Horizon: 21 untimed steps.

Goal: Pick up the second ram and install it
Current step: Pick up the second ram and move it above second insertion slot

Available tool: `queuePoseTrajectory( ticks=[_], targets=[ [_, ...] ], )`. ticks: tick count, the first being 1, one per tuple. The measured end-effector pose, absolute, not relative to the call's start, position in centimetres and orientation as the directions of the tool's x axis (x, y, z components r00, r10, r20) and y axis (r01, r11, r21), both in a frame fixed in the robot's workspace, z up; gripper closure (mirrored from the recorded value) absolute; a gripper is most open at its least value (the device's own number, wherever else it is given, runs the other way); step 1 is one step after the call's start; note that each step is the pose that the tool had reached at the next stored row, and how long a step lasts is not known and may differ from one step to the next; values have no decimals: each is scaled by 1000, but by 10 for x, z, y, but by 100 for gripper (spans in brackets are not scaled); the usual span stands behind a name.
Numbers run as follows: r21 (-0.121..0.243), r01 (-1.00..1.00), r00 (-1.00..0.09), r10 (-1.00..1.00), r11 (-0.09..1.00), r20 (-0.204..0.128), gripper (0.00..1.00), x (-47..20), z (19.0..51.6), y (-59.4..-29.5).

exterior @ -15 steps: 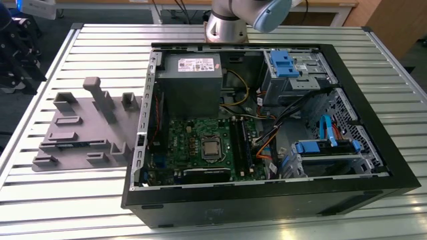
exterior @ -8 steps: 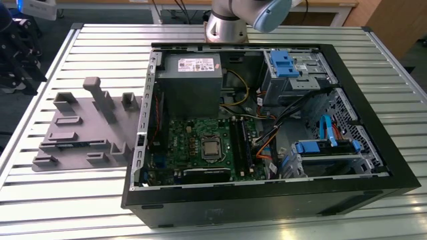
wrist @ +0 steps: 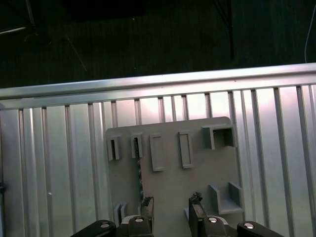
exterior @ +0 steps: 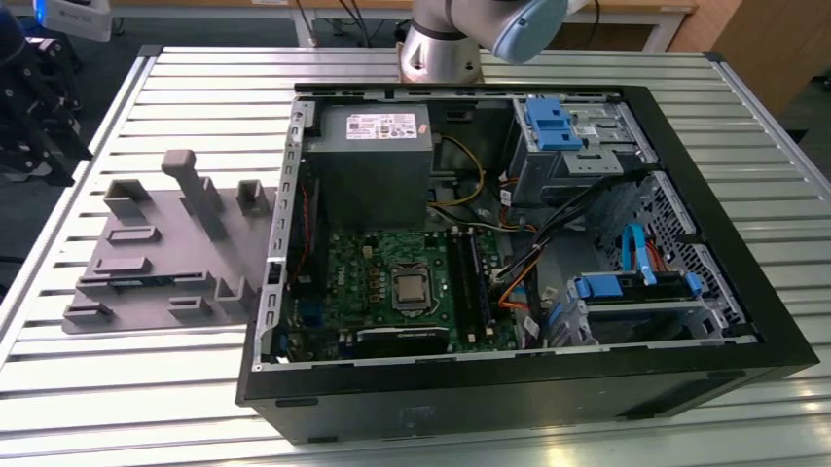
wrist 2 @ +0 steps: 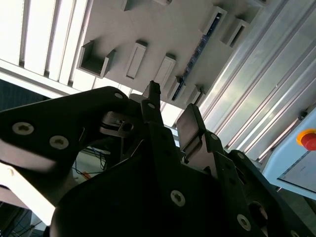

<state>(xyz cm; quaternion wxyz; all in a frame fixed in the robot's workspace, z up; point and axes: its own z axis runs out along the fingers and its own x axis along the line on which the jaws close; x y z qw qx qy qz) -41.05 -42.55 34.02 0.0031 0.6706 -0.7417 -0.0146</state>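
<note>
Exterior view: the open computer case (exterior: 520, 389) lies on the slatted counter (exterior: 195, 97), with the grey tray (exterior: 154, 265) beside it. Second wrist view: the second ram (wrist 2: 198, 48) stands on edge in a tray slot. First wrist view: the 2 jaws hang spread apart over the tray, gripping nothing, with the ram's edge (wrist: 138, 170) just beside 1 of them.

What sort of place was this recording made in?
Probably a robotics lab or test cell for computer assembly. An open desktop computer case with its motherboard exposed lies on a slatted aluminium table. A grey moulded tray lies beside the case, and a robot arm's base stands at the table's far side.
</note>
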Motion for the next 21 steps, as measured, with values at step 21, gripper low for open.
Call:
queuePoseTrajectory(
  ticks=[21],
  targets=[
    [26,-995,-100,-995,100,-20,59,-411,336,-426]
  ],
)
